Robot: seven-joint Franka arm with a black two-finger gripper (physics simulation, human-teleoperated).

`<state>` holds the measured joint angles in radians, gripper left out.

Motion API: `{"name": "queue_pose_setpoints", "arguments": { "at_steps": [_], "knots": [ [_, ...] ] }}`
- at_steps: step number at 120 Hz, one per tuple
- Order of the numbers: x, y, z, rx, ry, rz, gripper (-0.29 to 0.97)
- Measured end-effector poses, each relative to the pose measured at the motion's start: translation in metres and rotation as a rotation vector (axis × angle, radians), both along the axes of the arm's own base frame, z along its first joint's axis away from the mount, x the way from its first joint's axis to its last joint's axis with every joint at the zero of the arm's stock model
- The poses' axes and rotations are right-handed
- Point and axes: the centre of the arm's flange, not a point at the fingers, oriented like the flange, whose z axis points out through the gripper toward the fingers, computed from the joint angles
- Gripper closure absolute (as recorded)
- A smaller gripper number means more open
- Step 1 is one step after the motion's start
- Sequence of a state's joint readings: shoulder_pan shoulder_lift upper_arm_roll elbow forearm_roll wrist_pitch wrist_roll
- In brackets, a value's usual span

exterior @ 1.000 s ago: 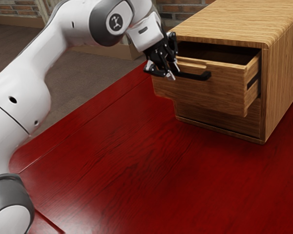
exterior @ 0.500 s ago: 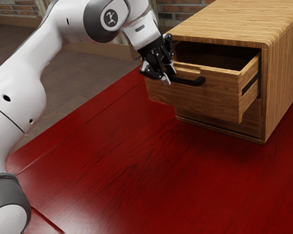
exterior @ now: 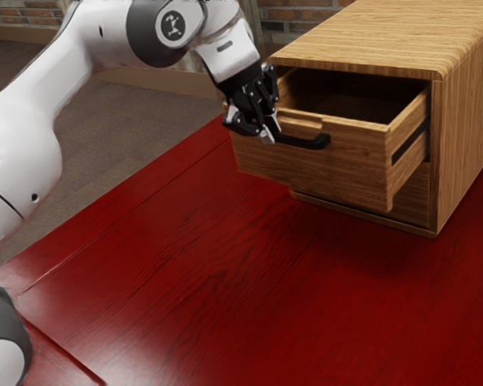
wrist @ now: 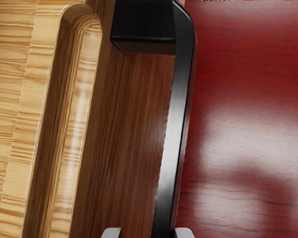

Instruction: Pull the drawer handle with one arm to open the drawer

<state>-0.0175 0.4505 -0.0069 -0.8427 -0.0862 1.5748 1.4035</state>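
A wooden cabinet (exterior: 435, 48) stands on the dark red table (exterior: 225, 281) at the exterior view's right. Its upper drawer (exterior: 330, 161) is pulled partway out, and the dark cavity behind it is visible. A black bar handle (exterior: 302, 141) runs across the drawer front. My black gripper (exterior: 253, 125) is partly open around the end of the handle nearer the exterior view's left. In the wrist view the handle (wrist: 174, 124) runs along the wooden drawer front (wrist: 124, 148), with the red table beyond it.
A second drawer front (exterior: 410, 193) below the pulled one sits flush in the cabinet. The table edge (exterior: 105, 209) runs diagonally at the exterior view's left, with grey floor (exterior: 137, 121) and a brick wall beyond it.
The drawer has slid further out toward the exterior view's left, and my gripper has moved the same way with its fingers around the handle.
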Motion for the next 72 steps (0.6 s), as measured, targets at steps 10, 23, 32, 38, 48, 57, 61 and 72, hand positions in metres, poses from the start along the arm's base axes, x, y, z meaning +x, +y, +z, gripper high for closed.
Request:
{"name": "queue_pose_setpoints", "arguments": {
  "at_steps": [10, 23, 32, 38, 48, 57, 61, 72],
  "knots": [
    [-0.004, 0.0, 0.0, -0.006, 0.009, 0.008, 0.61],
    [-0.011, 0.001, 0.002, -0.011, 0.023, 0.019, 0.61],
    [-0.016, 0.001, 0.001, -0.019, 0.036, 0.027, 0.6],
    [-0.019, 0.002, 0.0, -0.023, 0.044, 0.032, 0.6],
    [-0.026, 0.002, -0.001, -0.03, 0.055, 0.04, 0.6],
    [-0.032, 0.002, -0.002, -0.037, 0.065, 0.046, 0.58],
    [-0.034, 0.002, -0.002, -0.039, 0.067, 0.049, 0.57],
    [-0.041, 0.002, -0.001, -0.044, 0.073, 0.056, 0.57]
  ]
}}
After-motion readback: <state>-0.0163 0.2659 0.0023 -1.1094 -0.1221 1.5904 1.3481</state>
